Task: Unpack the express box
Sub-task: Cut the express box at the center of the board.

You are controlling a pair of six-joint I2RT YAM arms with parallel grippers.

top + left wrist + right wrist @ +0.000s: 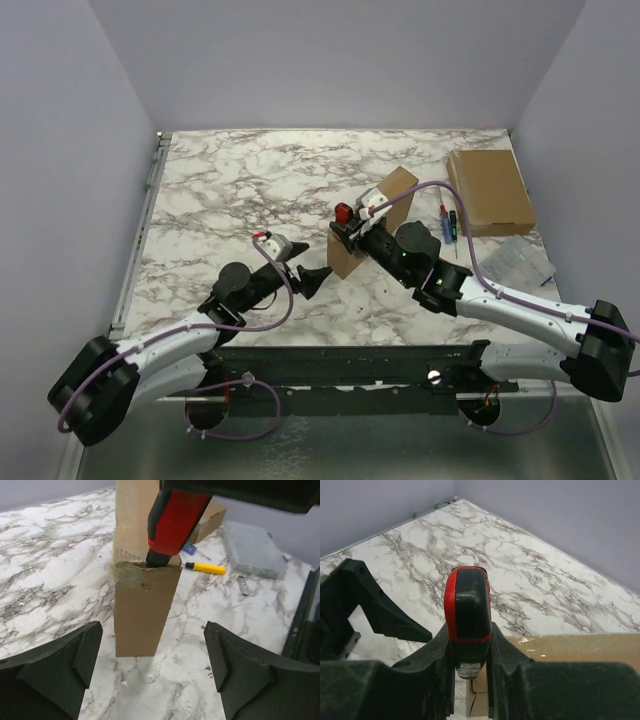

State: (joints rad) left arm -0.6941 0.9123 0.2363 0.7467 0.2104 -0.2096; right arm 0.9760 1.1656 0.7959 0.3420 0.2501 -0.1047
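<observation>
The express box (378,210) is a long brown carton lying mid-table; its taped near end (142,607) faces my left wrist camera. My right gripper (352,228) is shut on a red and black utility knife (467,605), with its fingers (507,660) pressed on both sides of the handle. The knife (175,520) points down, and its tip meets the taped top seam at the box's near end. My left gripper (150,665) stands open a short way in front of that end, with only bare marble between its fingers. In the top view the left gripper (310,280) is left of the box.
A flat cardboard box (490,190) lies at the back right. Beside it are two screwdrivers (447,222), one with a yellow handle (205,568). A clear plastic case (520,265) sits near the right edge. A metal rail (140,220) runs along the table's left side.
</observation>
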